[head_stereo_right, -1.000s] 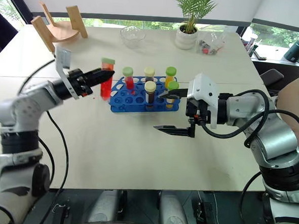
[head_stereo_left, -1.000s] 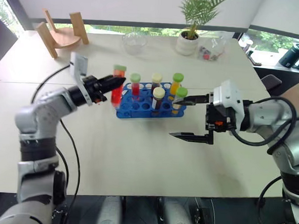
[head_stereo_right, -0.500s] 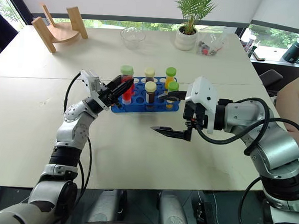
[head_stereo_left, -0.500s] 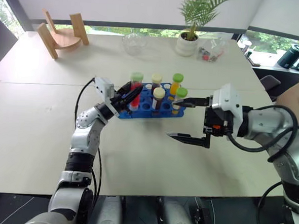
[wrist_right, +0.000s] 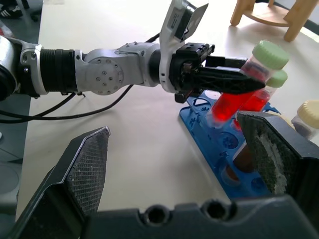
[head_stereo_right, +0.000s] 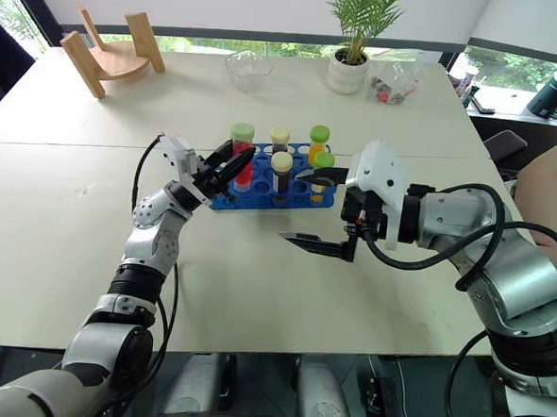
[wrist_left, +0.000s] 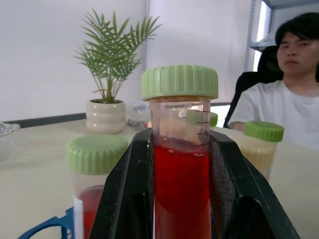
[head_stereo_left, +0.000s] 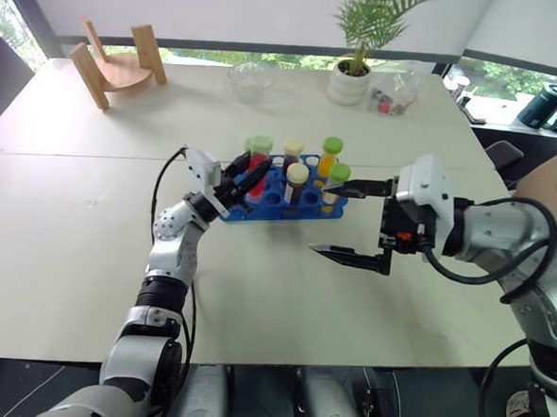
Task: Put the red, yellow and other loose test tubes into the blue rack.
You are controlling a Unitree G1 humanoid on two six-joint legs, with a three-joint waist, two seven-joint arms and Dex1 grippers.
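The left hand pinched the red tube near-upright over the blue rack's left end, while the right hand gaped empty beside its right end.

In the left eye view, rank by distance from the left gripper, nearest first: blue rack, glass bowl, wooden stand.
1. blue rack, directly under the left gripper.
2. glass bowl, farther back on the table.
3. wooden stand, far back left corner.
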